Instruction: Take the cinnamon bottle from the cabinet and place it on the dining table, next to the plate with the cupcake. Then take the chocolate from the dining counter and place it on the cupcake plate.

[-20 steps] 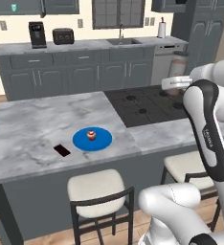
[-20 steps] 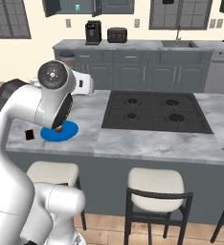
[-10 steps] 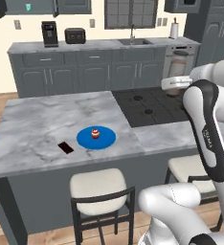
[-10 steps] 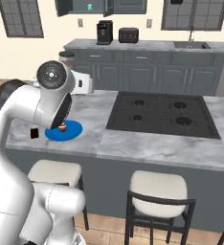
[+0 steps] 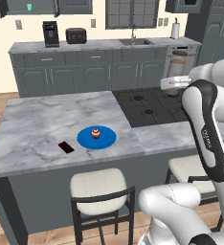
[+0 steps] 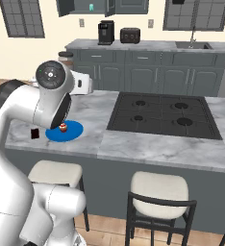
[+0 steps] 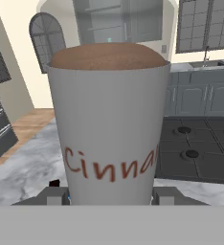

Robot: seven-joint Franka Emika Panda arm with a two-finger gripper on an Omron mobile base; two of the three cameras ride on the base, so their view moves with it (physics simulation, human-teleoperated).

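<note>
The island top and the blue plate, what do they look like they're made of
The dining table top looks like polished white marble, going by its grey veining. The plate looks like glazed ceramic or plastic: flat, even bright blue; which one can't be told.

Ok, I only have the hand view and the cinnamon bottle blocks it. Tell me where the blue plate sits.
Observer: In the left base view, the plate lies on the dining table near its front edge, left of the cooktop.
Operator: Report what's on it.
Observer: The cupcake, at its middle.
Operator: Now locate the chocolate.
Observer: The chocolate lies flat on the marble just left of the plate, apart from it.
</note>
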